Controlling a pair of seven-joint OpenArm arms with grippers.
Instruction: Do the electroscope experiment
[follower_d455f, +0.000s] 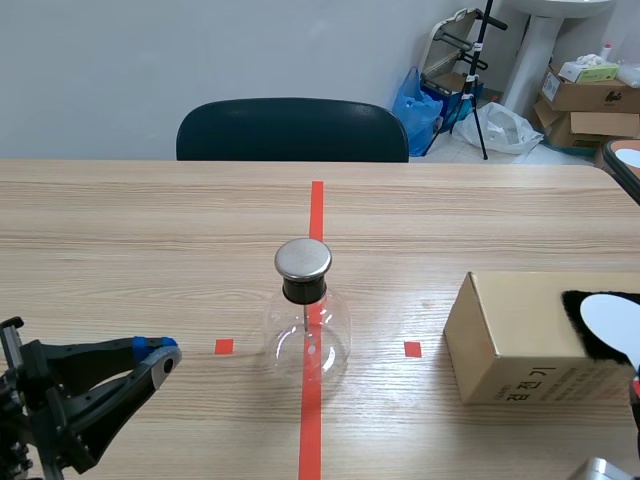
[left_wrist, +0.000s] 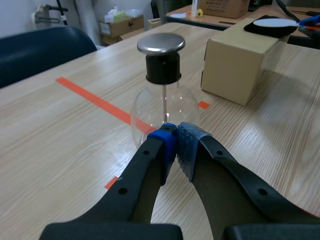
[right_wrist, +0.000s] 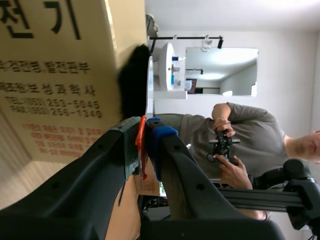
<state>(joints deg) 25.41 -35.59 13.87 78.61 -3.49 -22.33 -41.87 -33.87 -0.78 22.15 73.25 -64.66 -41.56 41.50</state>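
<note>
— Where's the left claw (left_wrist: 176, 145) at?
— Low over the worktop (follower_d455f: 150, 220) on the robot's left side, its two pads pressed together on themselves. Ahead of its tips, not touching, stands the electroscope (left_wrist: 164, 102): a round clear glass flask with a black stopper and a flat metal cap (left_wrist: 161, 43), a thin rod hanging down inside.
— And where does it sit?
— Upright in the middle of the worktop, right on the long orange-red tape line (follower_d455f: 317, 210), between the two small tape squares.
— The right claw (right_wrist: 142, 140)?
— Clamped on a thin orange-red tab (right_wrist: 142, 150), up against the right end of a cardboard box (follower_d455f: 510, 340). From the other arm's camera the tab seems to run to a white disc (follower_d455f: 612, 322), which lies on a black fur patch (follower_d455f: 572, 318) on top of the box.
— Is the box close to the flask?
— To its right, near but apart, with Korean print on the side facing the robot.
— Further out?
— A dark chair (follower_d455f: 292, 130) pushed in at the far edge, and cartons (follower_d455f: 585, 100) stacked on the floor by the wall. Past the right claw I can see a person in a grey shirt (right_wrist: 235, 135).
</note>
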